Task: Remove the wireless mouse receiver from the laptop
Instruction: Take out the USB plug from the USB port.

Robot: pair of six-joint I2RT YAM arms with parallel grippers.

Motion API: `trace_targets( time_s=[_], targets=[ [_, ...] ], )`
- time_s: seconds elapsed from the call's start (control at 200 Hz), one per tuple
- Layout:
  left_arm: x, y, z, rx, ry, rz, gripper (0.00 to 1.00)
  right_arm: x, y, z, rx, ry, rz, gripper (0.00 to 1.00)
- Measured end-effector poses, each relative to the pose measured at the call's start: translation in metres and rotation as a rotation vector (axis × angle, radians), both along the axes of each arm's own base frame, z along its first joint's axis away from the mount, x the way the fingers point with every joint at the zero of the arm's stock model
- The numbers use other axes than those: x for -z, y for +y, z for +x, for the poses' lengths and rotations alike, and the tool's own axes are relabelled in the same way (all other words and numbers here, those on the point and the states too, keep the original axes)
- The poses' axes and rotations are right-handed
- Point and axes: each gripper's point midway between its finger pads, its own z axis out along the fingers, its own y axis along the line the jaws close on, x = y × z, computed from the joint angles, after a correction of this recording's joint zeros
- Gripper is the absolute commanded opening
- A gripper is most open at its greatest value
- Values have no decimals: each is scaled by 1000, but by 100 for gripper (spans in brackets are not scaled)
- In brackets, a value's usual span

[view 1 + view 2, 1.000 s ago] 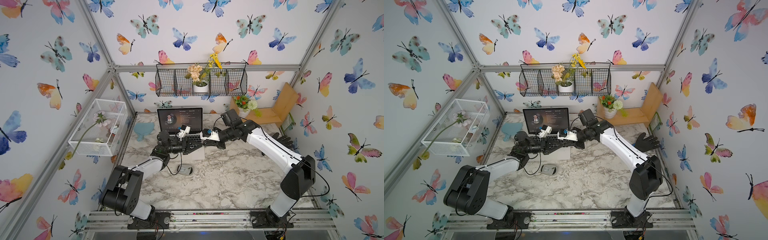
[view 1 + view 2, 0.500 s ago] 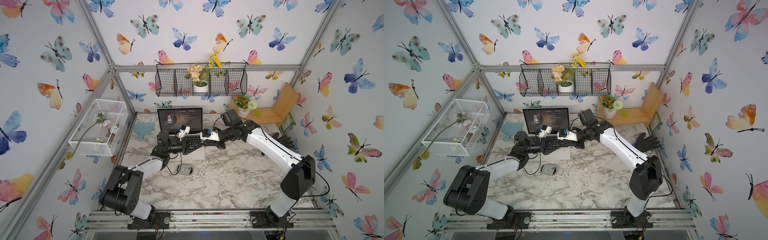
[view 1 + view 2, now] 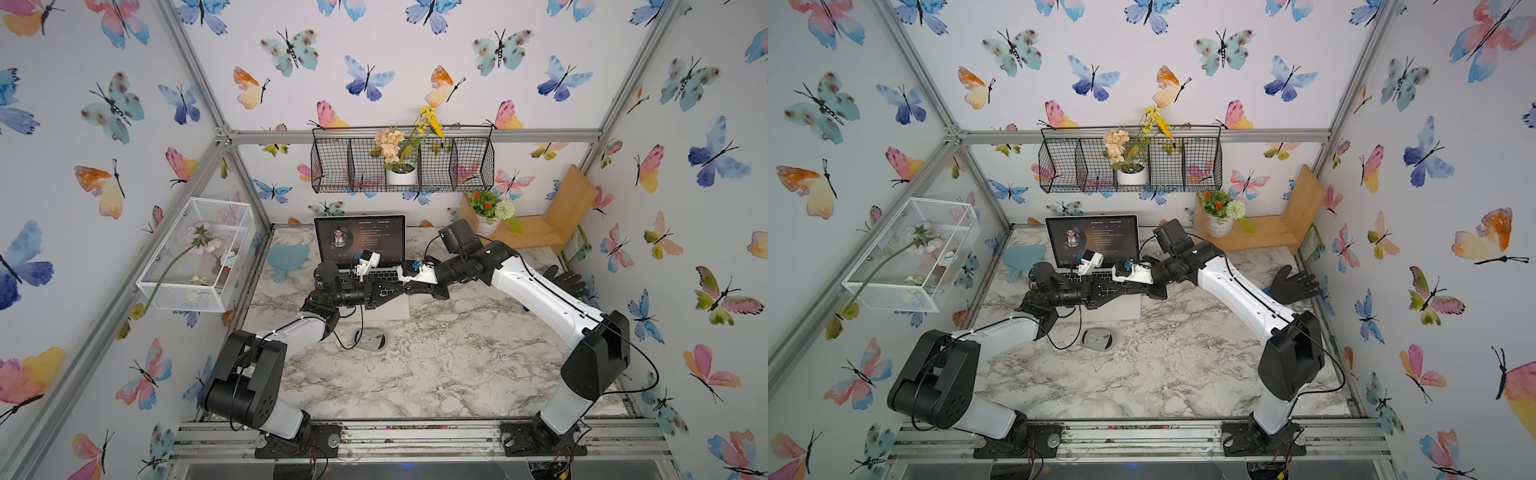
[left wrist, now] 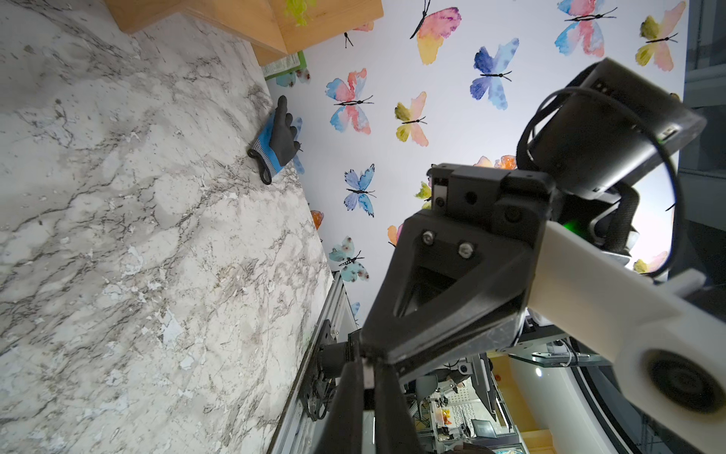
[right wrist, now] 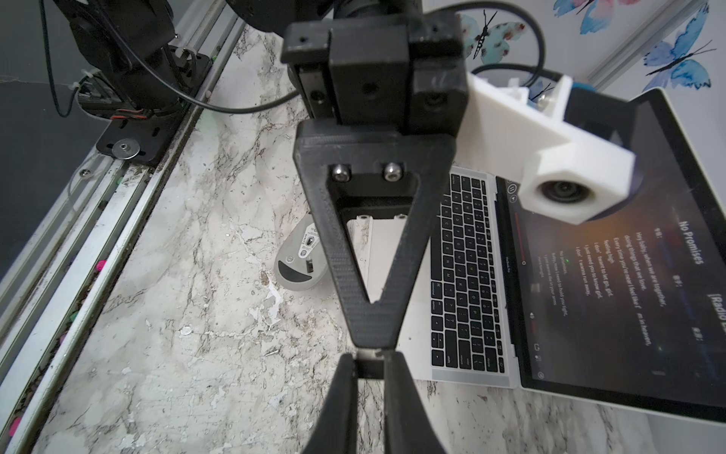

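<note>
On my right wrist feed, the right gripper (image 5: 371, 359) is pinched down narrow on a small dark stub, which I take to be the receiver (image 5: 369, 369), held between its jaws. The left gripper (image 4: 368, 367) comes at it tip to tip from the opposite side. Its jaws are almost together, and my left wrist feed shows a thin pale sliver between them. I read that sliver as the other end of the same receiver, but only the right gripper seems to have it so far, with the left still closing. The piece is very small on my screens, though.

In both top views the two grippers meet level, nose to nose, above the near right part of the laptop (image 3: 359, 237). They are over its palm rest rather than down at its side. The receiver looks clear of the laptop's edge, so I judge the pulling-out itself done. What is left, as I see it, is settling which gripper ends up with the receiver and setting it down somewhere safe.

Farther out, the mouse (image 3: 371, 340) lies belly-up on the table (image 3: 457, 365), on the near side of the laptop and apart from it. A glove (image 3: 567, 280) lies at the right edge, well apart from the rest.
</note>
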Motion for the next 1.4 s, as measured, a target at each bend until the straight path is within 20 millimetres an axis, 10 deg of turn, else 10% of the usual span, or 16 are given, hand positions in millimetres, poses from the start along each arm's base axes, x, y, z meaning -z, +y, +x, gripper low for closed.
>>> trace_targets(
  time_s=[0.425, 1.046, 1.397],
  targets=[
    [0, 0, 0, 0, 0, 0, 0, 0, 0, 2, 9, -7, -1, 8],
    [-2, 0, 0, -2, -15, -5, 0, 8, 2, 8, 79, -2, -10, 49],
    [-3, 6, 6, -19, -32, -2, 0, -57, -34, 12, 332, -141, 109, 64]
  ],
)
